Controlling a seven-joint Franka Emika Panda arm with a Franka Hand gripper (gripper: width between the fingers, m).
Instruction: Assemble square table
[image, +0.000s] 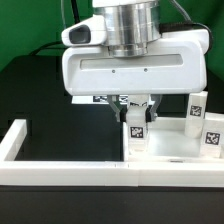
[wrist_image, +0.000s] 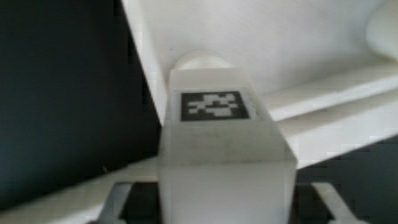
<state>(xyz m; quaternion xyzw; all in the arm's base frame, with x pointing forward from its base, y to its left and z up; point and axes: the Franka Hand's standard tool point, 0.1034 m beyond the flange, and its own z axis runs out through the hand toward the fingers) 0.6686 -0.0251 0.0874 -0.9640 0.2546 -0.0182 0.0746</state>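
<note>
As the arm hangs low over the scene:
table: black top (image: 40, 95), carries everything.
border wall: long white wall (image: 70, 168) along the table's front edge, turning back at the exterior view's left end.
square table: white slab (image: 175, 145) flat on the table at the exterior view's right, against the border wall; most of it in view below the arm.
tool: tool (image: 136, 118) straight down over the slab's near-left part, jaws narrowed onto a leg block, one finger on each side.
held leg: white tagged leg block (wrist_image: 221, 120) upright between the fingers (wrist_image: 128, 198); whether its bottom touches the slab, cannot tell.
other legs: two tagged leg blocks (image: 197, 107) (image: 212, 128) standing at the slab's far-right part, near each other.
</note>
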